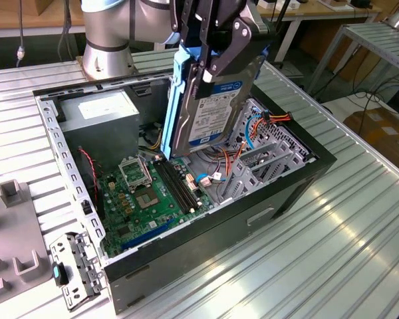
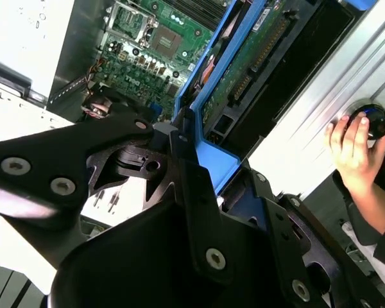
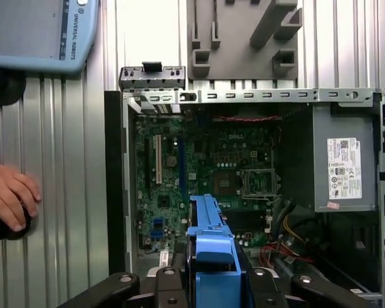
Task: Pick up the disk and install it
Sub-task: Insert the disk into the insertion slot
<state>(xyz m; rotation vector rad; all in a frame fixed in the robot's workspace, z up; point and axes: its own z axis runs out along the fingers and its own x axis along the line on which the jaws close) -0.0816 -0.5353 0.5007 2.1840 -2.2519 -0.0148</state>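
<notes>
Exterior view: one hand (image 1: 209, 63) is clamped on the one disk (image 1: 216, 116), gripping its upper end (label side facing the camera, one blue rail (image 1: 179, 86) toward the exterior view's left). The disk hangs on edge, slightly tilted, over the inside of one open computer case (image 1: 253, 219) lying on the tabletop (image 1: 332, 266). Below it sit one green motherboard (image 1: 143, 199) and one grey power-supply box (image 1: 103, 116). One grey fixture plate (image 1: 13, 232) lies beside the case. In the second wrist view, a person's fingers (image 2: 350, 138) rest on one dark knob (image 2: 372, 119).
</notes>
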